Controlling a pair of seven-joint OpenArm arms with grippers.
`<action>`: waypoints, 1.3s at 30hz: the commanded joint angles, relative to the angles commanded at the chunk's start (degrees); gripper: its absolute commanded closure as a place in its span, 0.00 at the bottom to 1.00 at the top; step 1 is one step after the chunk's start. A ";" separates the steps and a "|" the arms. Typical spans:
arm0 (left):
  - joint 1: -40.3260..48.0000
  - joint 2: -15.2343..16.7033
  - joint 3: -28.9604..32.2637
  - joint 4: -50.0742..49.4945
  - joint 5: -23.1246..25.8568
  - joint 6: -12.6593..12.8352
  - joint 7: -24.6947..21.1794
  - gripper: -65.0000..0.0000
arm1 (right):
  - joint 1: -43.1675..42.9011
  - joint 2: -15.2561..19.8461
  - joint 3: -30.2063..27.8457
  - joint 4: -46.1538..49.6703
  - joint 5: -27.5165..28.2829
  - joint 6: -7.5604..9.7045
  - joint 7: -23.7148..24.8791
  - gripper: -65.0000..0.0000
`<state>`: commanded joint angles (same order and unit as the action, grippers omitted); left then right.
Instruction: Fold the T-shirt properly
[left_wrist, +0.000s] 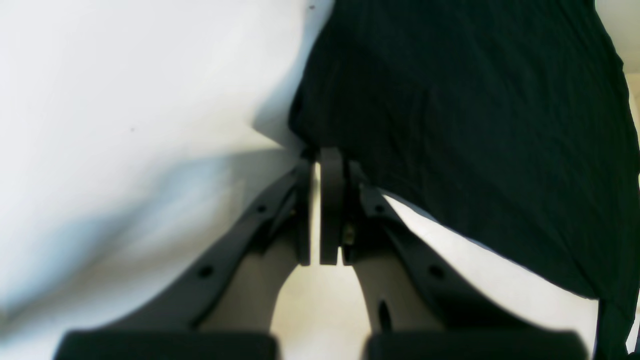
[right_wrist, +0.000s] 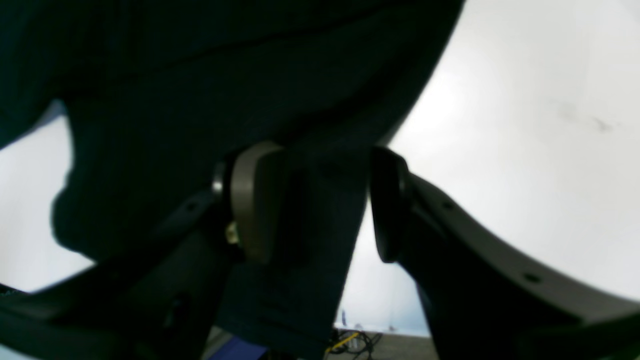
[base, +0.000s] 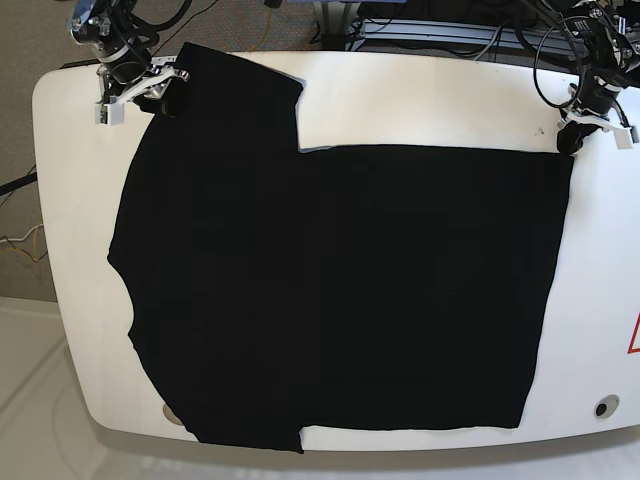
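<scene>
Your left fingers (left_wrist: 330, 200) are pinching a T-shirt (base: 340, 290) corner, while your right fingers (right_wrist: 255, 200) are spreading around its sleeve as it is lying flat across the table (base: 420, 95).

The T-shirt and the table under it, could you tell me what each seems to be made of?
T-shirt: likely thin knit cotton, matte black; it lies limp with fine wrinkles in the left wrist view. Table: a smooth white top with a slight sheen, perhaps laminate or painted board; the pictures cannot settle which.
</scene>
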<state>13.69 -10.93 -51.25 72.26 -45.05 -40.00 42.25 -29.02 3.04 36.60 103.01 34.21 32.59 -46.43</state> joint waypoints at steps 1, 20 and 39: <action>-0.04 0.11 -0.01 0.01 0.10 0.00 0.36 1.00 | -0.11 -0.07 -0.83 -0.22 -0.70 0.08 -0.21 0.62; 0.09 0.19 0.21 0.13 0.32 0.00 0.64 1.00 | -0.01 -0.13 -2.05 -0.55 -0.52 0.31 -0.57 0.49; 0.28 0.35 0.31 0.51 1.58 0.00 1.80 1.00 | 0.54 -0.17 -1.96 -1.41 0.44 0.62 -0.76 0.53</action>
<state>13.97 -10.58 -50.94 72.77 -43.47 -40.00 44.06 -28.48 2.88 34.64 101.61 34.64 33.21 -47.19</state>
